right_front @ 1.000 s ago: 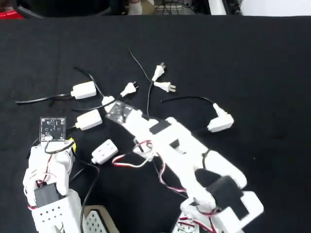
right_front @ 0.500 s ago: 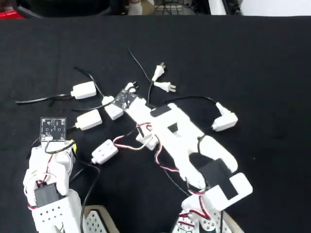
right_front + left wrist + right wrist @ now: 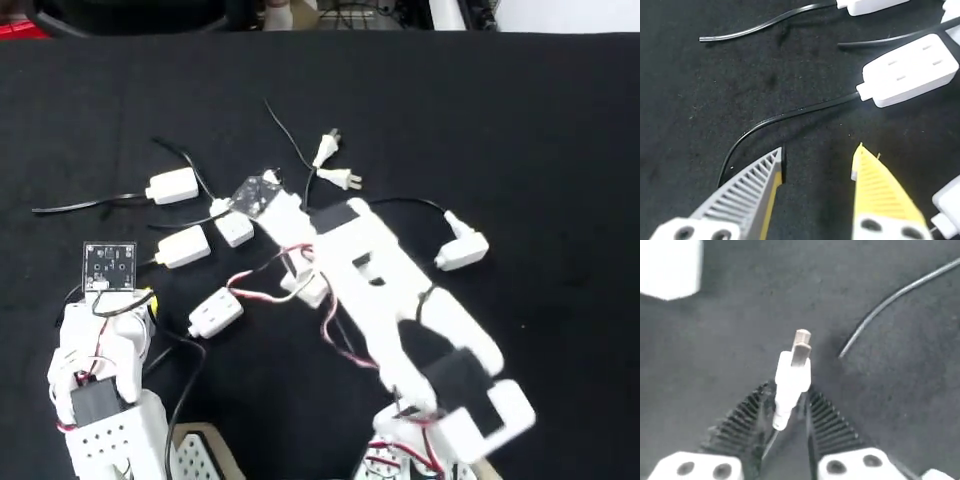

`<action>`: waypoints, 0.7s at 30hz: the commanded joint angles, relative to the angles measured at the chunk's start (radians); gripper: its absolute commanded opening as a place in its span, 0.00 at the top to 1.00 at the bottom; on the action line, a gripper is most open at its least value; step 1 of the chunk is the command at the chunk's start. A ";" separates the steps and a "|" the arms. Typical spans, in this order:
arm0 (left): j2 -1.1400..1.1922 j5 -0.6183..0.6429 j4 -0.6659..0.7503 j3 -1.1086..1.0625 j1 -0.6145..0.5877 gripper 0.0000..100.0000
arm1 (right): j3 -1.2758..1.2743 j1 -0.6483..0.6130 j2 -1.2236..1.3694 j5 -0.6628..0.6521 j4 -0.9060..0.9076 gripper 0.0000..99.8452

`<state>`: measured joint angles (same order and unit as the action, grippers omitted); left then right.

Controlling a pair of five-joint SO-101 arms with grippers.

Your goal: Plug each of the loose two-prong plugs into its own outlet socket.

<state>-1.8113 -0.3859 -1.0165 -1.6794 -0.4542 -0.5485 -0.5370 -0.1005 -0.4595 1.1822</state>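
Partly hidden plug [image 3: 793, 371] in right hand [image 3: 787, 391]

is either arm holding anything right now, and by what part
The right gripper holds a plug by the rear of its body, prongs pointing away. The left gripper is open, holding nothing.

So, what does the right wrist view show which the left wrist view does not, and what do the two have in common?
Right wrist view, not the left: the right claw closed on a white two-prong plug, its prongs pointing away from the claw, and a blurred white block cut by the edge.
Left wrist view, not the right: the left claw open above the table, holding nothing, and a white outlet socket with its slots facing up and its black cord.
Both: the black table and a thin black cable lying loose.
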 commanded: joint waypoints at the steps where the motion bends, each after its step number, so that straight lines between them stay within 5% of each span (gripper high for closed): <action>1: -0.012 -0.005 -0.003 -0.013 -0.007 0.78 | 0.091 -0.092 -0.124 -0.003 0.133 0.99; 10: -0.014 0.219 -0.009 0.166 0.058 0.77 | 0.143 -0.310 -0.481 0.135 0.230 0.99; 15: -0.014 0.394 -0.006 0.292 0.249 0.77 | 0.008 -0.313 -0.645 0.238 0.110 0.99; 21: -0.014 0.459 -0.009 0.430 0.423 0.77 | -0.116 -0.311 -0.774 0.244 0.069 0.99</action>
<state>-1.8190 0.0437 -1.0226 -1.3571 -0.0951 -0.6467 -0.8393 -0.8216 -0.2248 1.2789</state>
